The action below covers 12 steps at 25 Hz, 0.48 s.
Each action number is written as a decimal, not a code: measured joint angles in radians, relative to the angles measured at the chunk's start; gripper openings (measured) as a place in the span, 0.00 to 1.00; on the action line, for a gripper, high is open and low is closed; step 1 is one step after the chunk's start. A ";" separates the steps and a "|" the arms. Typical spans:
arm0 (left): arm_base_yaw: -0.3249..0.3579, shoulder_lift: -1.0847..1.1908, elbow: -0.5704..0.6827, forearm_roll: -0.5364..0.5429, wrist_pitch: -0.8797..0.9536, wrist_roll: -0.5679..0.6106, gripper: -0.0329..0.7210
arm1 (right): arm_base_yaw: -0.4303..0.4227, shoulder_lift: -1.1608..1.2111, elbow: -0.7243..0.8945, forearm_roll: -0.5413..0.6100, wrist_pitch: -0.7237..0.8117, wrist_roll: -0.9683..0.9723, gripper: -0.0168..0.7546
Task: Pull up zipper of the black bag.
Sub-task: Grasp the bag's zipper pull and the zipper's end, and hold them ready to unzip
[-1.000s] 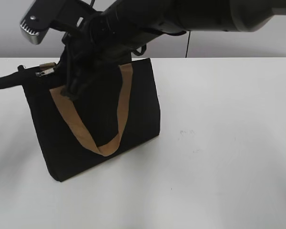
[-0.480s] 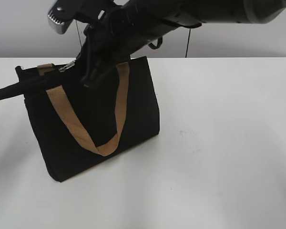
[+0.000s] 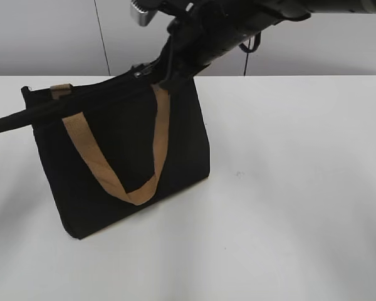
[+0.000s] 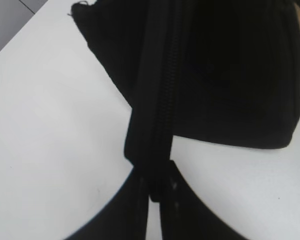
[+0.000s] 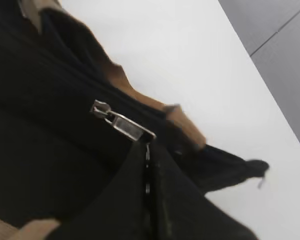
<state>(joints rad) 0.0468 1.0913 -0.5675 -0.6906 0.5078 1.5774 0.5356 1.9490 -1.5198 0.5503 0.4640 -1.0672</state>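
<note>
The black bag (image 3: 122, 157) stands upright on the white table (image 3: 288, 188), left of centre in the exterior view, one tan strap handle (image 3: 113, 166) hanging in a loop down its front face. The zipper (image 3: 91, 94) runs along the top edge. Its silvery pull (image 5: 122, 123) sits directly at the tips of the right gripper (image 5: 146, 145), whose fingers are closed narrow on the pull's end. In the exterior view that gripper (image 3: 160, 72) hangs over the bag's right top corner, reaching in from the upper right.

The left gripper (image 4: 156, 185) is pinched shut on the fabric end of the zipper line (image 4: 162, 100) at the bag's left end; in the exterior view only the dark fabric stretched out to the left edge shows.

The right wrist view alone shows the pull clearly; in the exterior view it appears only as a small glint, probably the same piece. The left wrist view alone shows the zipper's teeth, which look closed along that stretch.
</note>
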 joint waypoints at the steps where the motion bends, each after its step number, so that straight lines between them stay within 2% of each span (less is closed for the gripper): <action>1: 0.000 0.000 0.000 0.000 0.000 0.000 0.08 | -0.020 0.000 0.000 0.000 0.008 0.000 0.02; 5: 0.000 0.000 0.000 -0.005 0.001 0.000 0.08 | -0.082 0.000 0.000 0.008 0.055 0.000 0.02; 10: 0.000 -0.001 0.000 -0.015 0.002 0.000 0.08 | -0.092 0.000 0.000 0.025 0.074 0.000 0.02; 12: 0.000 -0.001 0.000 -0.036 0.004 0.000 0.09 | -0.096 -0.001 0.000 0.026 0.074 0.000 0.06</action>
<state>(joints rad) 0.0468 1.0905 -0.5675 -0.7270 0.5119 1.5774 0.4399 1.9478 -1.5198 0.5765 0.5378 -1.0672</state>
